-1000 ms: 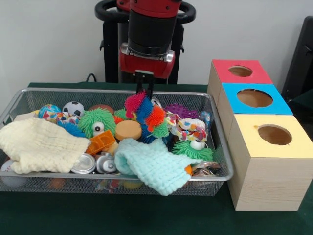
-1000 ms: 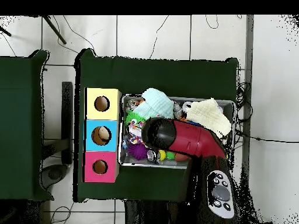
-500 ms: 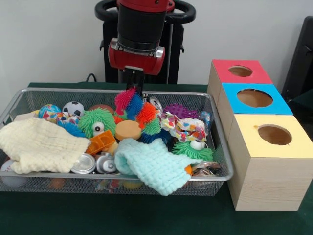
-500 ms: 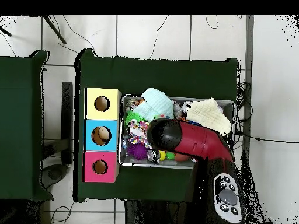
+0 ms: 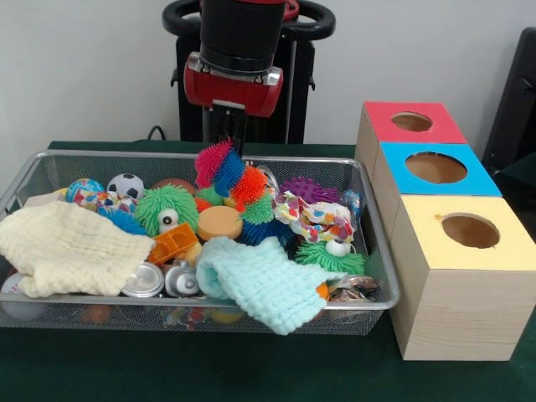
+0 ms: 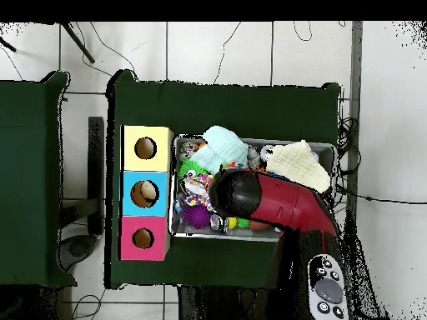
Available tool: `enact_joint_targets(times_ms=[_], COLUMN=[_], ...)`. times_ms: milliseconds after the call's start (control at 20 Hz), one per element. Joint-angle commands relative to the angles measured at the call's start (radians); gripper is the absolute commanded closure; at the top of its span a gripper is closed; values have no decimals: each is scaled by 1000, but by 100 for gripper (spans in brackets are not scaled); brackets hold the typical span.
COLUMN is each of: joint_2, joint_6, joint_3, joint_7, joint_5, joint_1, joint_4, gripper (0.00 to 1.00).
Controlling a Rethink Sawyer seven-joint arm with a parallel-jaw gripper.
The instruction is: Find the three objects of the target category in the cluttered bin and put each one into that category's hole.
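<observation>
one gripper [image 5: 234, 147] clamped on multicolour spiky toy [image 5: 234, 180], above mesh bin [image 5: 368, 251].

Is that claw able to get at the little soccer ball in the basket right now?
Probably not straight away. The claw looks shut on the multicolored spiky toy, so it is occupied. The soccer ball itself lies uncovered on top, near the basket's back rim, with nothing over it.

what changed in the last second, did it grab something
No, it was already holding the toy. The gripper has risen, lifting the multicoloured spiky toy up out of the clutter and slightly toward the picture's left. The wire bin, the cloths, the other toys and the three boxes stayed put.
</observation>
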Motion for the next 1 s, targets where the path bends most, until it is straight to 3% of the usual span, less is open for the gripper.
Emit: enact_joint_targets(times_ms=[50,1000], joint_2=[-64,-67], joint_6=[52,70], joint_3=[116,118], joint_7=[-16,-16], joint_5=[-29,-28], joint_1=[-10,-19], joint_4=[65,69], gripper=[100,100])
